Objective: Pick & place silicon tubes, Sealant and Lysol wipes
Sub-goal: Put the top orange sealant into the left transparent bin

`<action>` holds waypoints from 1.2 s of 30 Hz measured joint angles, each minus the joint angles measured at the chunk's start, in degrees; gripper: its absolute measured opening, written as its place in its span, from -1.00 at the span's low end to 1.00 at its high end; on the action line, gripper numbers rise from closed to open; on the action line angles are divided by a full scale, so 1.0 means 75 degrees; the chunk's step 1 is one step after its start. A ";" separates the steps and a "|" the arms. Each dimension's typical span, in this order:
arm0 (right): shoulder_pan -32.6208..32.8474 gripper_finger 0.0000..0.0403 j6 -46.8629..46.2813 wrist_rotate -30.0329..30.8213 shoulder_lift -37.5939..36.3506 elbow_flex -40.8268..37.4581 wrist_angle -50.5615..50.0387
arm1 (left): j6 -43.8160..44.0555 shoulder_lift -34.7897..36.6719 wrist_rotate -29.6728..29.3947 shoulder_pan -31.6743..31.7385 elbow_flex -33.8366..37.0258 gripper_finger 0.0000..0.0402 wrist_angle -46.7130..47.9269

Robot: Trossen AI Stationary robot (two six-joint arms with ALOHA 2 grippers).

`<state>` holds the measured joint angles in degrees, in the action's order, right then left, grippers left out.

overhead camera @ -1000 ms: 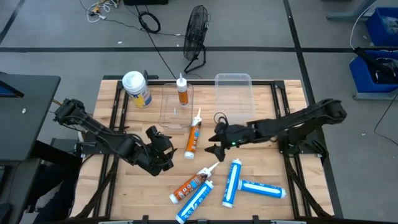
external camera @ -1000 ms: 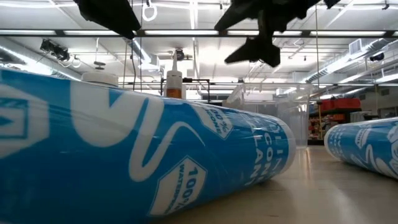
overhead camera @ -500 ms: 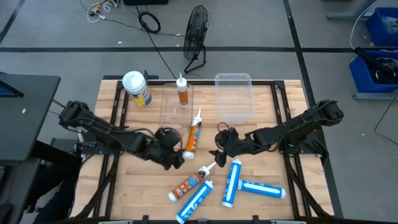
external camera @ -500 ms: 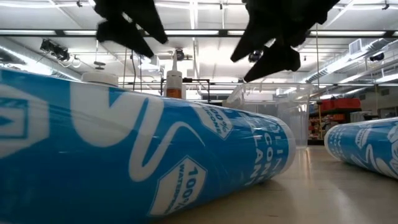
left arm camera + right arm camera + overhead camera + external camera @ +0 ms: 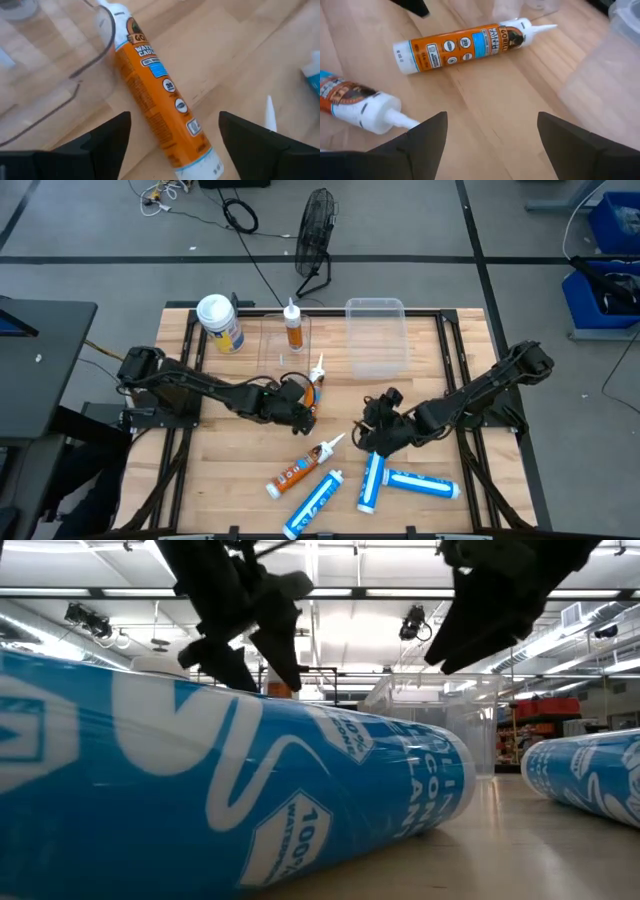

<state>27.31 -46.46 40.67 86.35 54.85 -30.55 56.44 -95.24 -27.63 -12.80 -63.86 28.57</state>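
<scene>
At far L of the table the Lysol wipes are seen upright near the back edge, untouched, well apart from both arms. Beside them a small orange bottle stands in a clear bin; a second clear bin lies further R.

L gripper has been moved R across the table over the last sec, from open wood to directly over the orange sealant tube lying just beside the first bin. Its fingers are spread, one either side of the tube, nothing held yet. Judged: a pick of this tube is being set up.

R gripper has been lowered, a little further R, and now hangs over the nozzle end of a blue silicone tube; jaws apart, empty. Two more blue tubes and a second orange tube lie on the front boards, so most of the task is judged still to do.

Views compared: the L wrist view gives what the high view hides under the arm, i.e. the orange tube centred between the fingers and the bin wall close by. The R wrist view shows both orange tubes, not the blue one below it. The low view is mostly filled by a blue tube.
</scene>
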 joint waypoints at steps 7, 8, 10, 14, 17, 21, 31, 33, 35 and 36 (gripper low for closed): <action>0.0406 0.54 -0.0143 0.0385 0.0000 0.0000 -0.0172 | 0.0211 -0.0658 0.0841 0.0294 0.0000 0.68 -0.0807; 0.0442 0.54 -0.0144 0.0482 0.0000 0.0000 -0.0195 | 0.0216 -0.0746 0.0886 0.0291 -0.0009 0.68 -0.0913; 0.0497 0.54 -0.0147 0.0598 0.0000 0.0000 -0.0216 | 0.0379 -0.0906 0.0911 0.0284 -0.0006 0.68 -0.0924; 0.0531 0.54 -0.0146 0.0746 0.0000 0.0000 -0.0255 | 0.0504 -0.1207 0.0995 0.0285 -0.0003 0.68 -0.0776; 0.0527 0.54 -0.0143 0.0803 0.0000 0.0000 -0.0269 | 0.0550 -0.1424 0.1208 0.0286 -0.0006 0.68 -0.0800; 0.0524 0.54 -0.0143 0.0857 0.0000 0.0000 -0.0297 | 0.0585 -0.1778 0.1495 0.0319 -0.0006 0.68 -0.0799; 0.0525 0.54 -0.0143 0.0929 0.0000 0.0000 -0.0290 | 0.0379 -0.1865 0.1681 0.0345 -0.0014 0.22 -0.0699; 0.0522 0.54 -0.0143 0.0929 0.0000 0.0000 -0.0290 | 0.0314 -0.1865 0.1736 0.0292 -0.0014 0.08 -0.0751; 0.0519 0.54 -0.0143 0.0929 0.0000 0.0000 -0.0293 | 0.0254 -0.1868 0.1741 0.0233 -0.0015 0.08 -0.0778; 0.0519 0.54 -0.0143 0.0929 0.0000 0.0000 -0.0293 | 0.0199 -0.1869 0.1745 0.0201 -0.0015 0.08 -0.0789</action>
<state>31.20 -47.53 47.64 86.35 54.85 -32.75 57.93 -109.26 -14.54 -11.29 -63.96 22.66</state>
